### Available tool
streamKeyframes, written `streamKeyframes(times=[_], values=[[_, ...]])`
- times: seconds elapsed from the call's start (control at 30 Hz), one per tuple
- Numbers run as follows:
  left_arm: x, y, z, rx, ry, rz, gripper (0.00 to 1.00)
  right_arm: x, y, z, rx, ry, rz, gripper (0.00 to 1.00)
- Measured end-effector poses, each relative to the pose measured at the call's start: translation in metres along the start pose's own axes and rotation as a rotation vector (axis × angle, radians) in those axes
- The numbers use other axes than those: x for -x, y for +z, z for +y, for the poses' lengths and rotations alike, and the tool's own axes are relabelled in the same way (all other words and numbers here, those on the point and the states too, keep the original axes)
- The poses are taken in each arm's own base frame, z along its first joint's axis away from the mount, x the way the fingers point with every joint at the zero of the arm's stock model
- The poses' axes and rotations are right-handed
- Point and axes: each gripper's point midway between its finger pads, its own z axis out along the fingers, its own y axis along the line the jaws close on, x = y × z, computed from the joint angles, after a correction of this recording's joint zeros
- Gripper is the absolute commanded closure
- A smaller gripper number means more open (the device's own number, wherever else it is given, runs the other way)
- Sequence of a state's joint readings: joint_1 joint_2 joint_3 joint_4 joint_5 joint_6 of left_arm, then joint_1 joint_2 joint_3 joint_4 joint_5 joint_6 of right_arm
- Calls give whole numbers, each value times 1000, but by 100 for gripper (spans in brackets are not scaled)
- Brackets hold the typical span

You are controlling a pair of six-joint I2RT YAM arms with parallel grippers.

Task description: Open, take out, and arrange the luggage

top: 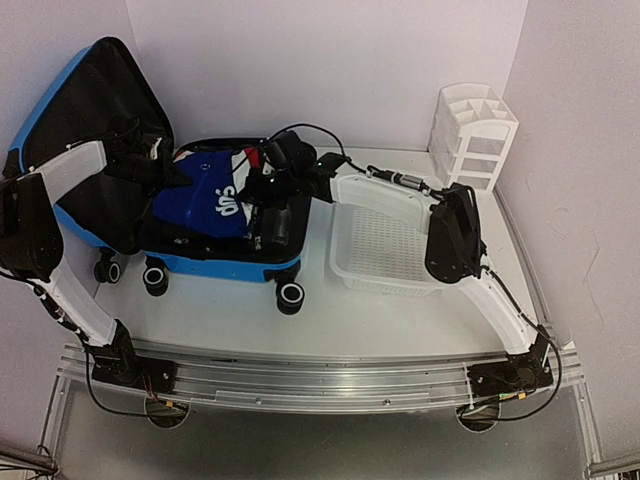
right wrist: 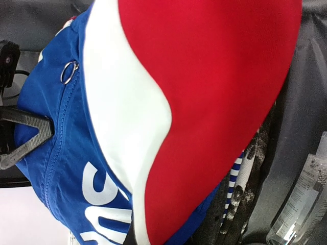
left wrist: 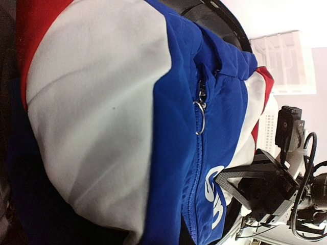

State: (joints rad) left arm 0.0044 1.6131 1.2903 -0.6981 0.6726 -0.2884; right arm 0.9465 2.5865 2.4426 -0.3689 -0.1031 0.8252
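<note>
Two arm bases (top: 125, 360) sit on the metal rail (top: 330, 375) along the near edge of the table (top: 330, 320), one toward each near corner, and from there I follow both arms reaching into the case.

One piece of luggage (top: 225, 262) lies on the left half of the table. Its bright blue shell is flat on the surface and its lid (top: 95, 95) stands up toward the rear left corner, with the black lining facing me. I count three black-and-white wheels (top: 290, 295) along the side nearest the rail.

Inside the shell sits one fabric bundle (top: 205, 200) in blue, white and red with white lettering. A zip with one small metal ring (left wrist: 199, 117) runs along the blue part. Under it, on the right wrist view, I make out a bit of blue-and-white striped cloth (right wrist: 234, 178) and something of clear plastic (right wrist: 301, 204) that I cannot identify.

My left tool (top: 180, 175) comes in from the lid side, pinched narrow on the bundle. The right tool (top: 262, 178) comes in from the opposite side, pinched just as narrow on the same fabric. Cloth fills both wrist views, and each one shows the other tool's black finger against the blue panel.

One white perforated basket (top: 350, 270) stands just beside the luggage, near the middle of the table, under the right forearm. One white compartmented organizer (top: 475, 135) stands in the rear right corner, well apart from the case.
</note>
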Motion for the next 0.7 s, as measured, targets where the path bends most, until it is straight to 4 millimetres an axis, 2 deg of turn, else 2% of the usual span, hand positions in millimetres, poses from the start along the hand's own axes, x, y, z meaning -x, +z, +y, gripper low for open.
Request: streamKeyframes(times=[0.2,0.4,0.47,0.57,0.63,0.7], values=[[12,-9,-14,-21,24,-23,100,9,-10,11,10,-26,-29,100],[12,-11,-18,-26,25,-19,100,11,-11,12,5,-54,-39,99],[12,-11,-18,-26,22,-19,100,10,-11,11,3,-55,-39,92],[9,-8,-15,-26,9,-17,100,8,-9,7,-3,-44,-32,76],[4,-3,-9,-22,-10,-14,100,3,-7,1,-16,-34,-18,62],[-3,4,0,-12,-38,-4,100,-2,-5,-5,-28,-10,-1,55]])
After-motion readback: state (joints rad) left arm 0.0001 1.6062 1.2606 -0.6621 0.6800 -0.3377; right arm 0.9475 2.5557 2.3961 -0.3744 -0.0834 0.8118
